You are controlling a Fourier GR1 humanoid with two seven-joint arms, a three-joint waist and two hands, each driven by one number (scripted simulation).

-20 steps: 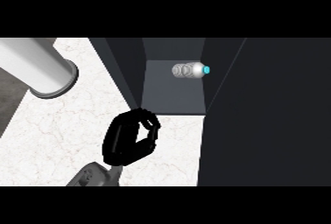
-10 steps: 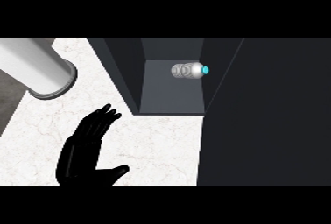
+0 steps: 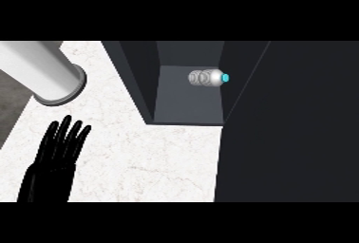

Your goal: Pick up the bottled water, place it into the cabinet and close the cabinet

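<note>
With the bottled water [image 3: 207,78] already lying on its side inside the cabinet [image 3: 189,102], its blue cap turned toward the right wall, the placing part of the job looks done and only the closing appears to remain. The bottle rests toward the back of the open compartment, apart from the front edge, a position that should leave the door free to swing shut without catching it. The large dark panel [image 3: 294,133] filling the right of the view is probably the open cabinet door seen edge-on from above, though the steep angle makes that hard to confirm. One robot hand [image 3: 60,147] shows at the lower left over the pale marble worktop [image 3: 154,156], its fingers straight and spread, holding nothing and touching nothing that can be seen; by its place in the view it reads as the left, set well apart from the cabinet opening. The right robot hand does not appear at all. A thick white cylinder [image 3: 42,71], its nature unclear, stands upright on the upper left part of the worktop, near the fingertips but not in contact with them. Closing would call for a push on the dark panel, which stands on the far side from the visible hand.
</note>
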